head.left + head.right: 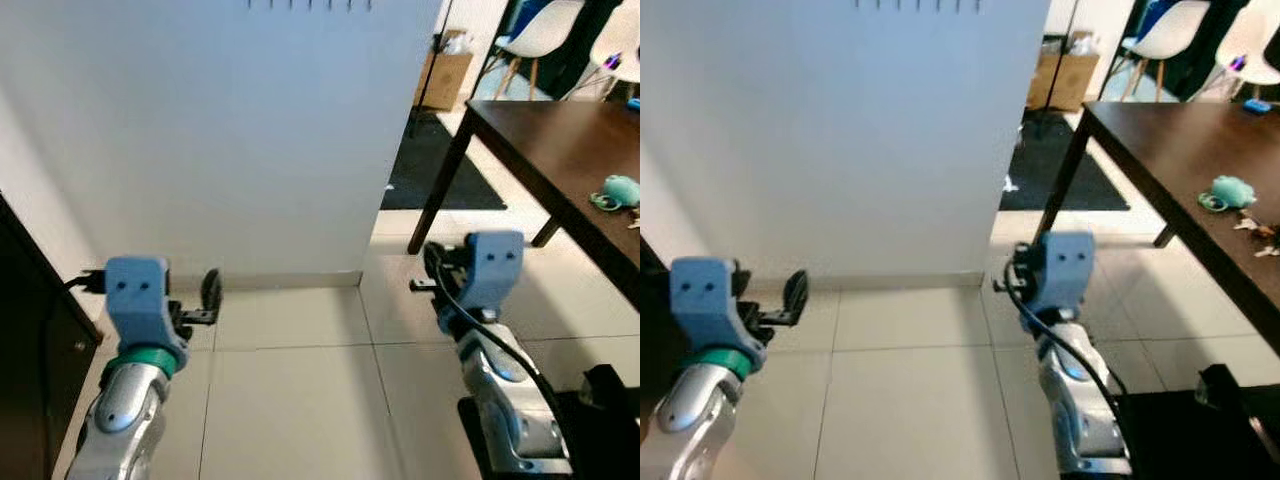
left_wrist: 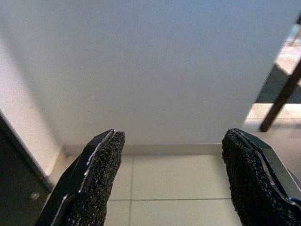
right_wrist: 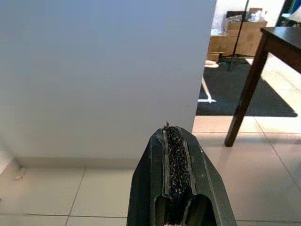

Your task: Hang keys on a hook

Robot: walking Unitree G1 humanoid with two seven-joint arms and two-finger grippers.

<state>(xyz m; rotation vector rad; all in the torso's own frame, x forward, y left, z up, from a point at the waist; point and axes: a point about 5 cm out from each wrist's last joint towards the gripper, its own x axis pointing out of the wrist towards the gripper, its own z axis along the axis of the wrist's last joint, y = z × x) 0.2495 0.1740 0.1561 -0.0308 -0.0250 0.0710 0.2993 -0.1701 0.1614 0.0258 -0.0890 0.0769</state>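
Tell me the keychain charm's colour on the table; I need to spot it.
The charm is teal green, clearest in the right eye view.

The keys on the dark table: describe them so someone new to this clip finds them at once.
Start from the dark brown table at the robot's right, beyond the white wall's corner. Near its close edge lies a small teal keychain figure with a green ring, the keys trailing beside it. It is the only pale teal lump there; the other small item on the table, a blue object, sits farther back.

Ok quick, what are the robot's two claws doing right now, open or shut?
Left claw: open, holding nothing.
Right claw: shut, nothing between its fingers.
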